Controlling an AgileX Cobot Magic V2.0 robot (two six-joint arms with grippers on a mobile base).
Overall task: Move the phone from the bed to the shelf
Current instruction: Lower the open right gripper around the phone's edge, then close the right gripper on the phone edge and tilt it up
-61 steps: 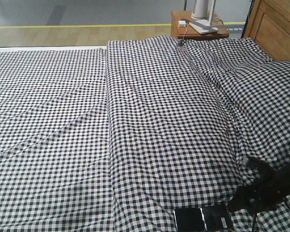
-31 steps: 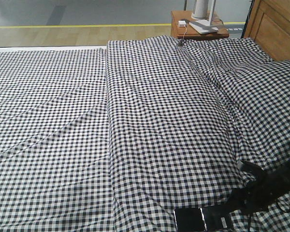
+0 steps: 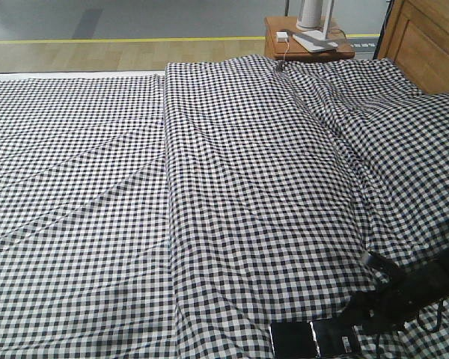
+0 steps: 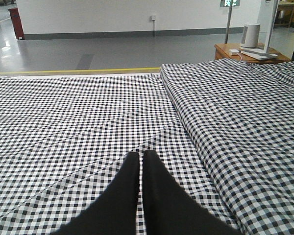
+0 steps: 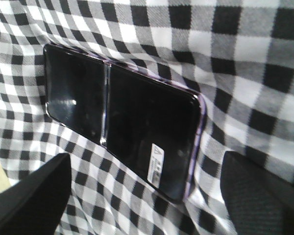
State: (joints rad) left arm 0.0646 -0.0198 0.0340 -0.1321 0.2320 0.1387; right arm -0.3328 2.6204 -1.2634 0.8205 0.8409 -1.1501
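Phone (image 5: 122, 127): I see it lying flat and face up on the bed (image 3: 247, 187), at the near edge of the front view, its crease line across the middle and its white sticker (image 5: 156, 161) toward my right claw

Right claw (image 5: 147, 159): spread wide and gripping nothing; on my wrist camera the phone's sticker end shows between the two dark fingers (image 5: 34, 200); I cannot tell whether they touch the cover

Left claw (image 4: 140, 155): fingers pressed together with only a thin slit between them, nothing held, poised over the checked cover beside a raised fold

Far side: a brown nightstand (image 3: 307, 41) beyond the bed, wooden headboard (image 3: 426, 45) at the right
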